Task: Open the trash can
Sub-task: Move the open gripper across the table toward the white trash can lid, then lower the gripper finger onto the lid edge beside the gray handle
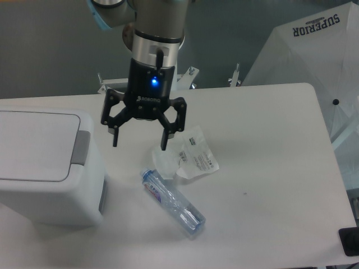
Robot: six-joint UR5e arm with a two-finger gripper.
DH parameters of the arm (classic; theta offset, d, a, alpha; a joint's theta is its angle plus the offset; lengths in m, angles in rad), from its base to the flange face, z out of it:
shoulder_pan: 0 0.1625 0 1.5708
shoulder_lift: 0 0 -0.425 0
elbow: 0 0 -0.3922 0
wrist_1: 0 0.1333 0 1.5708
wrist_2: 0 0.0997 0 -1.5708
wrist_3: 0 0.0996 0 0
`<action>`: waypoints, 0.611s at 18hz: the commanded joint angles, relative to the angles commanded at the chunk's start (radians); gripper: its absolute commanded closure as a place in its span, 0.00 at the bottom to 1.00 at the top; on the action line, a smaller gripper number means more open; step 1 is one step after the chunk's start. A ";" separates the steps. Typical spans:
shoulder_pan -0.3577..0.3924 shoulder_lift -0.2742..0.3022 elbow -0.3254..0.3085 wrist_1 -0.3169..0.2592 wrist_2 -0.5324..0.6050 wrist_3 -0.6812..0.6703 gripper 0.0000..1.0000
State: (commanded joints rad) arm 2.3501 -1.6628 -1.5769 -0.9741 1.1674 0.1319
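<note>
- Closest to the camera is a clear plastic bottle [171, 202] with a blue cap, lying on its side on the white table [269, 168]. It's not part of the job, so just don't clip it.
- Behind it sits a crumpled clear plastic wrapper [190, 157] with a printed label, right under the gripper's right-hand finger in this view.
- Trash can [45, 168] is at the left edge: big white box, lid flat and shut, grey push tab [82, 148] on the side facing the arm.
- Gripper [139, 139] hangs above the table just right of the tab, jaws spread wide, nothing in them.
- My take: slide left, get one fingertip squarely over the tab, press straight down. Go in off-centre and it'll probably skid off the lid edge or shove the whole can.
</note>
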 joint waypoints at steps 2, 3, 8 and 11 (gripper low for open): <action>-0.012 -0.005 0.000 0.003 0.002 0.008 0.00; -0.015 -0.006 -0.002 0.003 0.000 0.011 0.00; -0.044 -0.011 -0.029 0.008 0.003 0.011 0.00; -0.055 -0.012 -0.046 0.012 0.005 0.014 0.00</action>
State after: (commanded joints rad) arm 2.2949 -1.6751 -1.6229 -0.9618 1.1720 0.1457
